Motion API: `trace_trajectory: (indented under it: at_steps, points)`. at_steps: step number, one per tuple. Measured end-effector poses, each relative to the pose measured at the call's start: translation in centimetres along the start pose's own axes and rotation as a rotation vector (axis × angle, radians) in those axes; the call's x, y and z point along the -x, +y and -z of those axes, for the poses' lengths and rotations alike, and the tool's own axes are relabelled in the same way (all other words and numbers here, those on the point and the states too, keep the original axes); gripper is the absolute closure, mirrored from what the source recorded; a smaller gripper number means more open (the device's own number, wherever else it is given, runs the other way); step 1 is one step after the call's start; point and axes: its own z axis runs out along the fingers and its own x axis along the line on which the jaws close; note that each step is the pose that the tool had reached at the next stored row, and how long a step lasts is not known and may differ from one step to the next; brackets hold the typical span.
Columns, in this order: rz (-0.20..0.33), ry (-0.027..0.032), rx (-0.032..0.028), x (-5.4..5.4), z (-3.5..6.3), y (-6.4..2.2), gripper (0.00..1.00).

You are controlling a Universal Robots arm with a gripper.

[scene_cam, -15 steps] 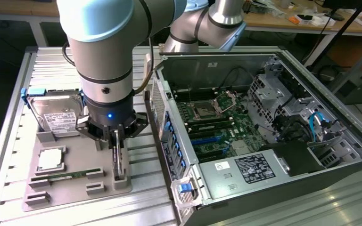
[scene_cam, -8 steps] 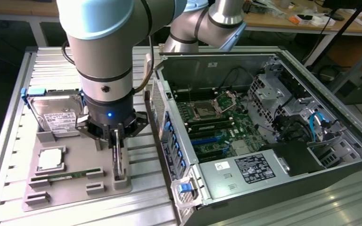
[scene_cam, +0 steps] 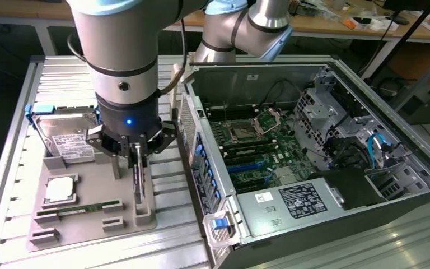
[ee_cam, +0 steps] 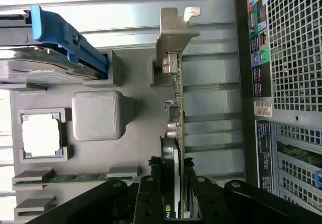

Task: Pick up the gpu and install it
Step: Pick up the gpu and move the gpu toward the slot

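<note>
Hard drive (scene_cam: 64, 140), processor (scene_cam: 58, 189), memory stick (scene_cam: 80, 208) — on grey holder (scene_cam: 88, 231).

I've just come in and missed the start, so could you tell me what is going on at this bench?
A single robot arm has its end effector down over a grey parts tray, next to an open computer case. The fingers are closed on either side of the gpu, which hangs just above its holder on the tray. The card has been lifted out. A hard drive sits in the same tray.
</note>
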Motion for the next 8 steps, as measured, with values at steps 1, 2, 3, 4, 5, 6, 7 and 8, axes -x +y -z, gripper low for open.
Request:
trace_trajectory:
  at_steps: [1, 2, 3, 4, 5, 6, 7, 8]
  points:
    - [0.004, 0.0002, 0.0, 0.0, 0.26, 0.01, 0.73]
    - [0.008, 0.0004, 0.0002, 0.0, 0.52, 0.02, 0.73]
    - [0.012, 0.0006, 0.0003, 0.0, 0.75, 0.03, 0.73]
    - [0.016, 0.0008, 0.0003, 0.0, 1.02, 0.04, 0.73]
    - [0.019, 0.0008, 0.0005, 0.0, 1.3, 0.06, 0.73]
    - [0.02, 0.001, 0.0005, 0.0, 1.63, 0.07, 0.73]
    - [0.021, 0.0011, 0.0004, 0.1, 2.15, 0.09, 0.73]
    - [0.022, 0.0011, 0.0005, 0.1, 2.76, 0.12, 0.73]
